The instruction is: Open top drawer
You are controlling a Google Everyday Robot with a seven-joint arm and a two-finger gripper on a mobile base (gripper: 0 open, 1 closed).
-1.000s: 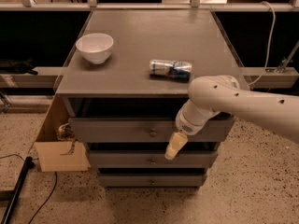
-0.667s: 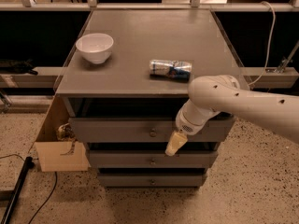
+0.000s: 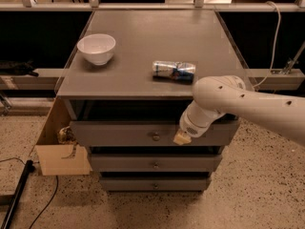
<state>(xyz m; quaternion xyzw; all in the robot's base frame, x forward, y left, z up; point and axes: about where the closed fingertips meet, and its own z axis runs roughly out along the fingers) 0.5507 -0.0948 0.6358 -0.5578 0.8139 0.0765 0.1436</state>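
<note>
The top drawer (image 3: 119,133) is the widest grey drawer front, just under the grey tabletop (image 3: 152,37), with a small round brass knob (image 3: 156,137) at its centre. A dark gap shows between the tabletop's edge and the drawer front. My gripper (image 3: 181,137), a cream tip at the end of the white arm (image 3: 238,104), sits against the drawer front just right of the knob, level with it. The arm comes in from the right and hides part of the drawer's right half.
Two narrower grey drawers (image 3: 155,164) sit below the top one. A white bowl (image 3: 96,47) and a can lying on its side (image 3: 174,71) are on the tabletop. A cardboard box (image 3: 59,149) stands left of the cabinet; a black pole (image 3: 16,194) and a cable lie on the floor.
My gripper has partly closed at the top drawer's front, beside the knob. The drawers, bowl and can have not moved.
</note>
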